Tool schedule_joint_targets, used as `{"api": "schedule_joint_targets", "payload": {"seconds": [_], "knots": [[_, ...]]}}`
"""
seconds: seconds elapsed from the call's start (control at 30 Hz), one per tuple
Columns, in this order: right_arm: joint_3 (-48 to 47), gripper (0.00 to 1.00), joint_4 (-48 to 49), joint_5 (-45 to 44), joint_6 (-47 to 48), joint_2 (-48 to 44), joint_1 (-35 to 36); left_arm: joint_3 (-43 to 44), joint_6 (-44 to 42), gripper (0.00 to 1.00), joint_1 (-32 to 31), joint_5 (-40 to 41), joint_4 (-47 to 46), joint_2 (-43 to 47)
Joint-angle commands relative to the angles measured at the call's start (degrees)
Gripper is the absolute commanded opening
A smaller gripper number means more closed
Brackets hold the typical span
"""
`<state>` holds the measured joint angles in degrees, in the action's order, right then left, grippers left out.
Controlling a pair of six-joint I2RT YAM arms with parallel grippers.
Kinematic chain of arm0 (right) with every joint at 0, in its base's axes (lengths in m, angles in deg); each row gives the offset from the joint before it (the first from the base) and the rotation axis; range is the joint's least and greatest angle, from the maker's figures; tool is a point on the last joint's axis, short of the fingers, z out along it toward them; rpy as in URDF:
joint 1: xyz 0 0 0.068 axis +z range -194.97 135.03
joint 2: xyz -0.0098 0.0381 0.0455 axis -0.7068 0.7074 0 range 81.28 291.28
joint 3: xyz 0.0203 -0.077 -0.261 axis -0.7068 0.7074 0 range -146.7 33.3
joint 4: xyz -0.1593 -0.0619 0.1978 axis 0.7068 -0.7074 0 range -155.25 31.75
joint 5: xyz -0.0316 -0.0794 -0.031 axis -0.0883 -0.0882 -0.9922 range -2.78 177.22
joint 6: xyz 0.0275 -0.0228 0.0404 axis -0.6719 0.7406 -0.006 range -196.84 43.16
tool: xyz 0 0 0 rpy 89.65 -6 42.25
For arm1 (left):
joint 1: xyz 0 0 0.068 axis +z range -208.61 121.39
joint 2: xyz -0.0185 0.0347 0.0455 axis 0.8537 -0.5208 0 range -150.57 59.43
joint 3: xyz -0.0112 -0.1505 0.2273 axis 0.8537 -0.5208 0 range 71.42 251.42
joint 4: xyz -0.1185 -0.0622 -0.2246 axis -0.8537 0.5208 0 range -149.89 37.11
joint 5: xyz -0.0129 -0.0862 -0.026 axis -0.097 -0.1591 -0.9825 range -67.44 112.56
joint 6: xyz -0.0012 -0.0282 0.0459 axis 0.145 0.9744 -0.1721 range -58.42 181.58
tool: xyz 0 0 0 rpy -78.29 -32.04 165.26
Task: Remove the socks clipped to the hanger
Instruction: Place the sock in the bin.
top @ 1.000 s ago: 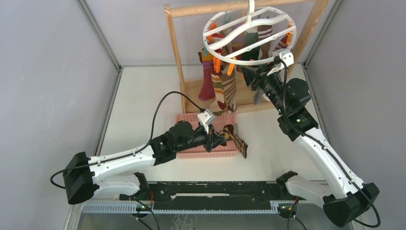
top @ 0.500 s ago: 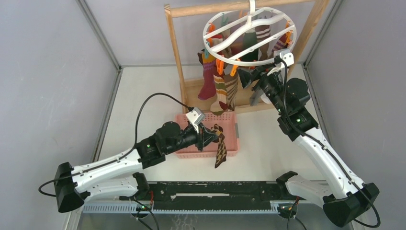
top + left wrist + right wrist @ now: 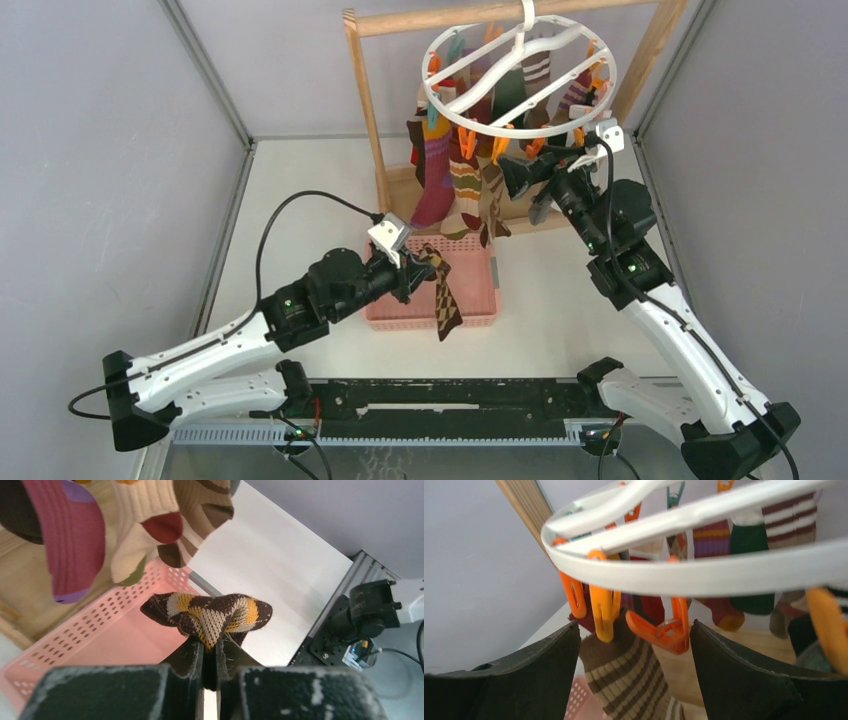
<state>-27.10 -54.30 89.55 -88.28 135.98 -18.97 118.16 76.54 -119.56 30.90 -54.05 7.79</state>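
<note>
Since before, the left end effector [image 3: 408, 276] pulled its soft, light sock [image 3: 442, 297] over the basket [image 3: 478, 302], pinched tight. The right end effector [image 3: 520, 172] opened wide at the hanger's [image 3: 520, 128] 6 o'clock. Best grab near the clips [image 3: 600, 611].

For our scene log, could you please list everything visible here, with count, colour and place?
table: one, white, under everything.
rack: one, light wood, at the back of the table.
hanger: one, white ring, hooked on the rack's top bar.
clips: several, orange and teal, around the hanger's rim.
socks: several, mixed colours, hanging from the clips.
basket: one, pink, on the table in front of the rack.
loose sock: one, brown and yellow diamond pattern, over the basket.
left gripper: black, shut on the loose sock.
right gripper: black, open, under the hanger's rim, clips between its jaws.
</note>
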Motion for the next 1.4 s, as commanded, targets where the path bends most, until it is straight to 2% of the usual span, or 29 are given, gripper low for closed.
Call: {"api": "schedule_joint_targets", "payload": {"seconds": [0.0,0.43,1.0,1.37], "knots": [[3.33,0.88,-1.77,-1.72,-3.27,-2.89,0.05,5.62,-2.41,0.10,1.57,4.84,2.76,1.63],[11.07,0.89,-8.79,-5.36,-7.18,-10.24,0.02,5.67,-1.92,0.14,9.76,4.58,5.01,2.02],[14.71,0.90,-13.91,-4.56,-8.44,-15.16,-0.02,3.91,2.18,0.21,11.82,11.39,4.88,-10.15],[16.64,0.90,-14.26,-3.13,-9.32,-16.08,0.04,0.80,8.30,0.24,12.58,11.10,6.20,-13.40]]}}
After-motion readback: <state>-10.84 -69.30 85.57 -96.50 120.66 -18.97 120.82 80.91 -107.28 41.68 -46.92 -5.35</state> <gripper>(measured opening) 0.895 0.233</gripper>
